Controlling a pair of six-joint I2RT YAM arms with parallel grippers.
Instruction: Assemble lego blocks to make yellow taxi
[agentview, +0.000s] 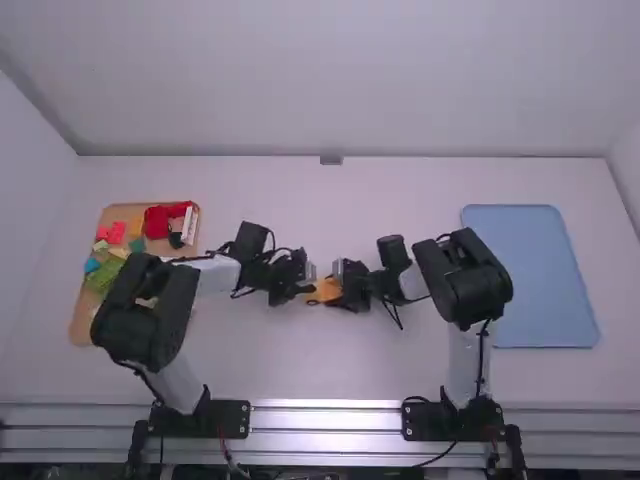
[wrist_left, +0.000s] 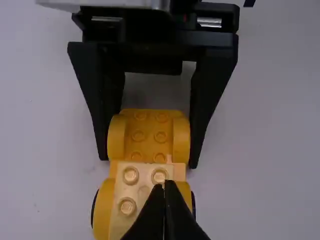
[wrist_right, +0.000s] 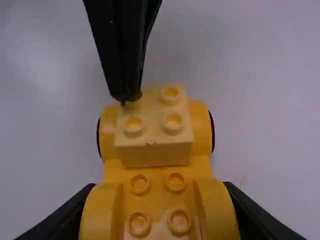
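Pressing a brick home seems to be the step in hand, and it wants one arm as a vice and the other as a thumb. The high view shows the yellow plastic car base (agentview: 323, 291) mid-table (agentview: 325, 370), between the left gripper (agentview: 308, 284) and the right gripper (agentview: 344, 285). More loose blocks wait on the tan tray (agentview: 83, 322) at the left, so much of the taxi probably remains to be built.

In the left wrist view, the left jaws are closed on nothing, their tips together over the pale yellow studded brick (wrist_left: 131, 202). Keeping them closed makes a firm pusher. Push straight down; a slanted shove could skid off the stud or tip the brick.

In the right wrist view, the right jaws grip the base by the outer sides of its nearer pair of wheel arches. That hold should be kept snug and level while the push goes on. The left tips bear at a corner stud in the brick's row farthest from the right jaws. I cannot tell whether the brick is fully seated; pressing one corner alone may lift the opposite one, so work the push over each stud in turn, then check for an even seam.
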